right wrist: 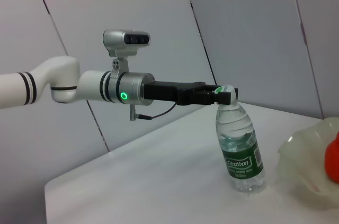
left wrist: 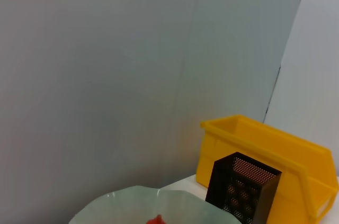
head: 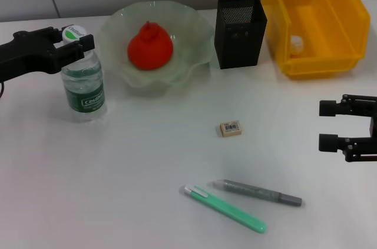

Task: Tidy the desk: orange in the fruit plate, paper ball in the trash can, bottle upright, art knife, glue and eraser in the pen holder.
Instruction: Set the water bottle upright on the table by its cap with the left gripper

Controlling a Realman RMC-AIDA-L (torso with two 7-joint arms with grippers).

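Note:
The clear bottle [head: 83, 78] with a green label stands upright at the left of the table. My left gripper [head: 73, 42] is shut on its neck, just under the white cap; the right wrist view shows the same hold [right wrist: 221, 97] on the bottle [right wrist: 239, 144]. The orange [head: 150, 47] lies in the pale green fruit plate [head: 194, 31]. The eraser [head: 230, 128] lies mid-table. The green art knife [head: 224, 208] and the grey glue stick [head: 258, 192] lie near the front. The black mesh pen holder [head: 238, 23] stands behind. My right gripper [head: 327, 125] is open and empty at the right.
A yellow bin [head: 330, 60] stands at the back right, with a small white paper ball [head: 296, 44] inside. The left wrist view shows the bin [left wrist: 265, 144], the pen holder [left wrist: 241, 187] and the plate rim [left wrist: 132, 195] against a grey wall.

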